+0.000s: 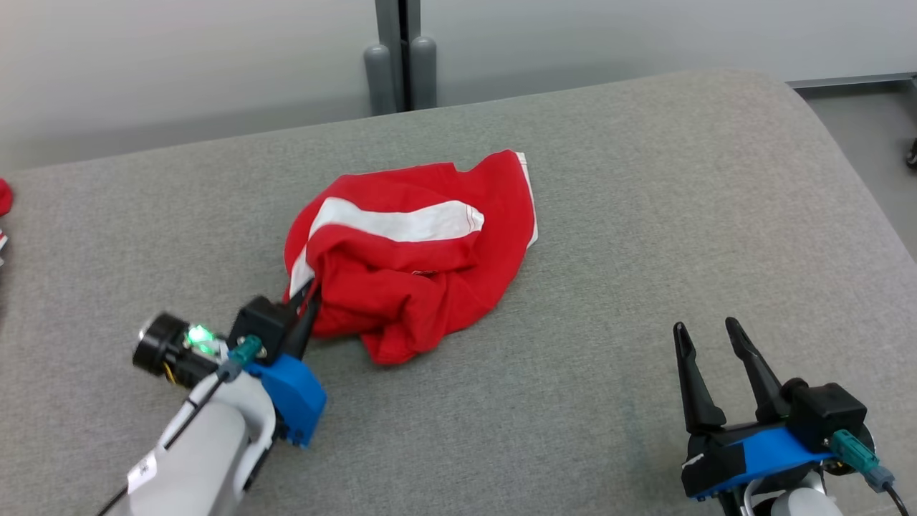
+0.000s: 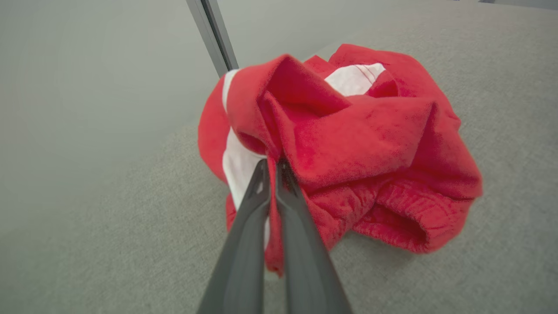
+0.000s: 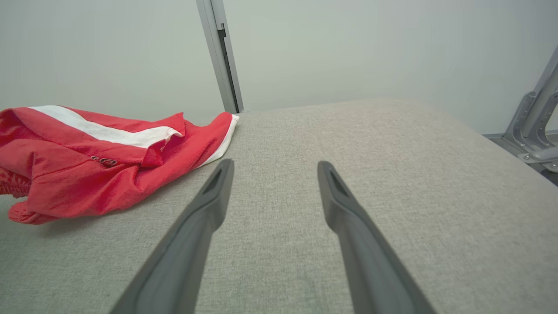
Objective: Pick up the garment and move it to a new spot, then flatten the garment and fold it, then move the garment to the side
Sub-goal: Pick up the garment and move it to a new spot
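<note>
Red garment (image 1: 415,251), crumpled mid-cushion (image 1: 645,215), looked light, soft & floppy; left gripper (image 1: 310,290) was clamped on its near-left fold, right gripper (image 1: 706,324) gaped empty at near right; ribbed waistband prob. the firmest hold.

We see a grey counter (image 1: 645,179) with cloth on top and a round corner. Behind it stands a plain pale wall (image 1: 179,64) with a grey post (image 1: 400,29). Grey floor (image 1: 867,136) shows on the right.
</note>
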